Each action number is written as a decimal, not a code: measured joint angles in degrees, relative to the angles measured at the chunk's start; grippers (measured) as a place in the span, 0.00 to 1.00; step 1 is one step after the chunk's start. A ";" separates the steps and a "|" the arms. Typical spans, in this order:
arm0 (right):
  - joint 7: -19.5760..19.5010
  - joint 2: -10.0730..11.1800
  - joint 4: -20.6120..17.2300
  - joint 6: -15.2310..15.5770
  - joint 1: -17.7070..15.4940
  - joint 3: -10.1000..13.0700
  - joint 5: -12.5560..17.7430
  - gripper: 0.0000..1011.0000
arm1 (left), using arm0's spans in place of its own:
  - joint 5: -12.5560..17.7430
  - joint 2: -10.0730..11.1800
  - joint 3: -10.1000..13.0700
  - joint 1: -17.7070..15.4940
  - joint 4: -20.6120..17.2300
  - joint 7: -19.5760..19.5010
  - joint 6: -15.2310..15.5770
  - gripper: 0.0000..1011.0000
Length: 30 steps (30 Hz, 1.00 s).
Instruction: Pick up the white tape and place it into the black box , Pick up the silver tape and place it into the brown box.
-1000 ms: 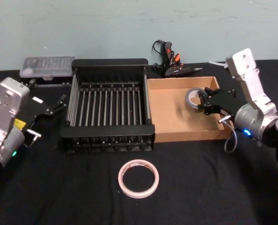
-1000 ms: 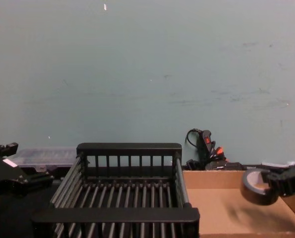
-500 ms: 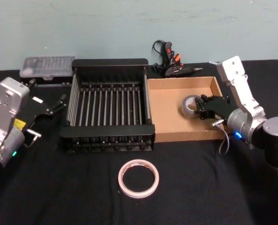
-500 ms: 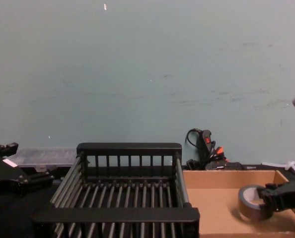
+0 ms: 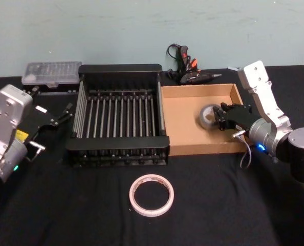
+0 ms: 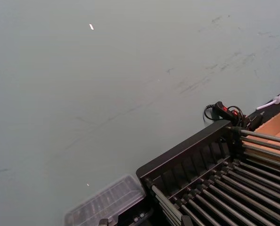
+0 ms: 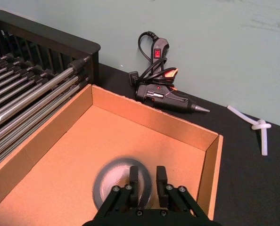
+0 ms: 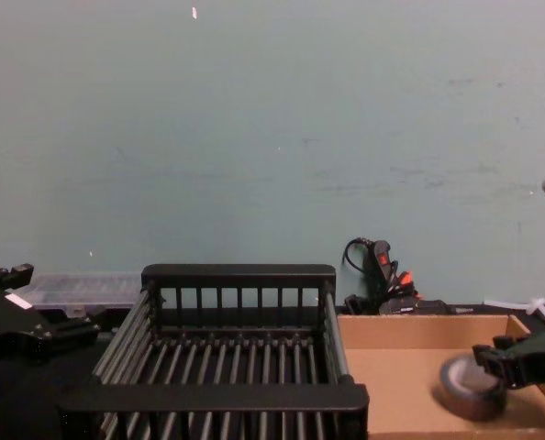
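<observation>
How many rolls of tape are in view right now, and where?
2. The silver tape lies in the brown box at the right gripper; the white tape lies on the table in front of the black box.

Silver tape point(image 7: 112, 184) blurred at lower centre, near rim hidden behind right gripper point(image 7: 148, 178); black box point(image 6: 215, 183) cut off upper left.

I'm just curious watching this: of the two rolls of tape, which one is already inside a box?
The silver tape: it lies in the brown box at the right gripper. The white tape sits on the black table, outside both boxes.
</observation>
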 joint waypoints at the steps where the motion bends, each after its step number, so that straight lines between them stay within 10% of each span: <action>1: 0.00 0.01 -0.02 0.01 -0.01 0.00 0.01 0.22 | 0.00 0.00 0.00 0.00 0.00 0.00 0.00 0.99; 20: 0.01 0.09 -0.18 0.08 -0.07 0.00 0.16 0.83 | 0.00 0.00 0.00 0.00 0.00 0.00 0.00 0.99; 30: 0.04 0.09 -0.23 0.08 -0.09 0.03 0.22 0.99 | 0.00 0.00 0.00 0.00 0.00 0.00 0.00 0.99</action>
